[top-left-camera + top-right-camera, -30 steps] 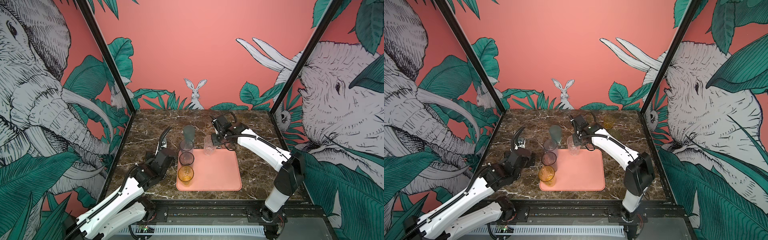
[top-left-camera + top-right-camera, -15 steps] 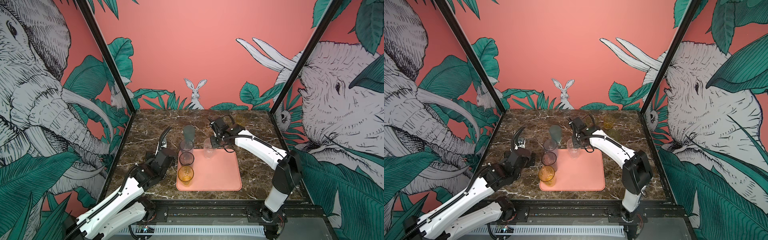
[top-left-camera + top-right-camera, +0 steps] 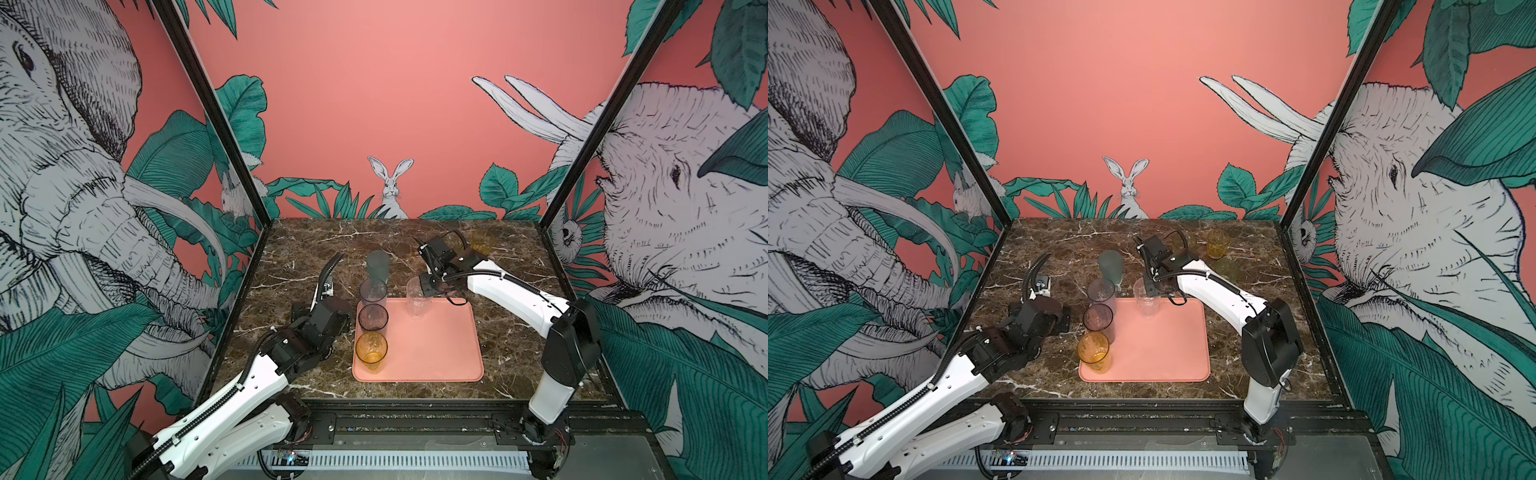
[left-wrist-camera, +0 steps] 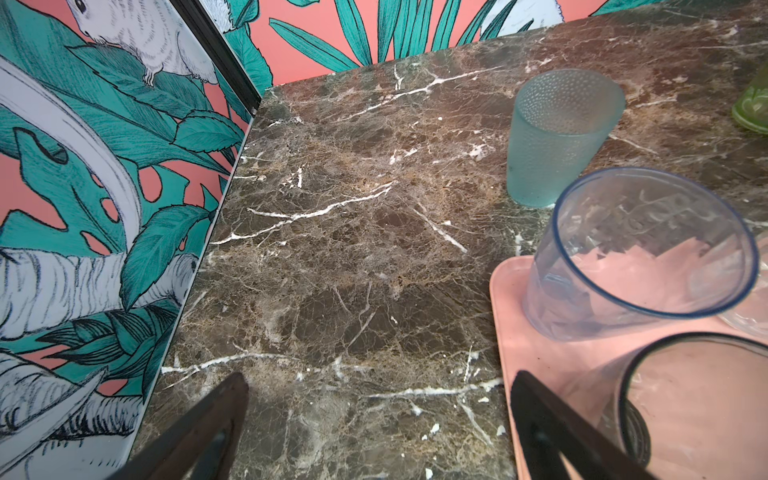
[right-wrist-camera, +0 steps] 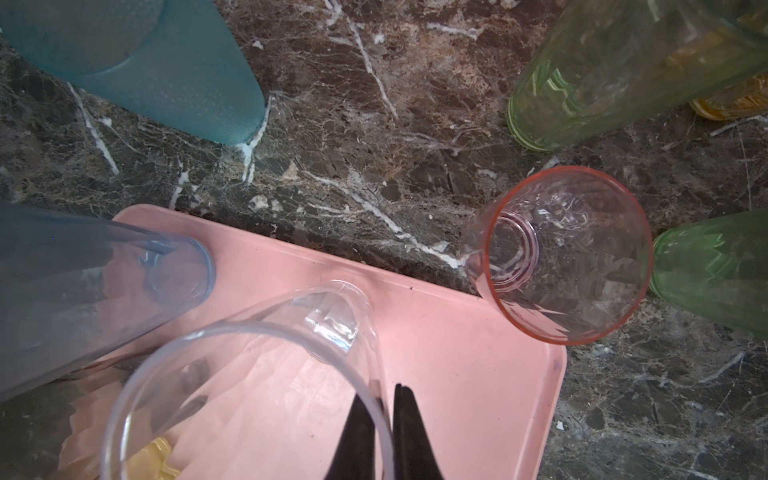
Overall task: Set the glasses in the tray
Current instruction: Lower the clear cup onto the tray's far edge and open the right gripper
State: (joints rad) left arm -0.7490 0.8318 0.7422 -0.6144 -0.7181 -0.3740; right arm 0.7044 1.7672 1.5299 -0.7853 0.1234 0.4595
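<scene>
- Finding in both top views the tray point(image 3: 436, 353) flat on the marble table point(image 3: 511, 345), close to the front edge.
- Counting along its left side three upright glasses in one row: bluish glass point(image 3: 373, 291) farthest, smoky grey glass point(image 3: 373, 318) in the middle, amber glass point(image 3: 371, 349) nearest to the front.
- Seeing the right gripper point(image 3: 422, 289) clamped on the rim of the clear glass point(image 3: 417, 305), over the far part of the tray; not possible to tell whether the base touches the tray.
- Noting the teal-grey glass point(image 3: 378, 264) on the table just behind the bluish glass, and a second amber glass point(image 3: 482, 241) well apart, near the back wall.
- Turning to the left wrist view: left gripper point(image 4: 378, 382) with fingers point(image 4: 216, 415) wide apart and holding nothing, one over the marble, one over the tray corner; bluish and smoky grey glasses inside the rim, teal-grey glass outside it.
- Turning to the right wrist view: two dark fingertips point(image 5: 359, 432) pressed on the wall of the clear glass, one inside and one outside; pink glass point(image 5: 561, 253) upright on the table just beside the tray edge; green glass point(image 5: 623, 70) and second green glass point(image 5: 715, 270) on the marble beyond it.
</scene>
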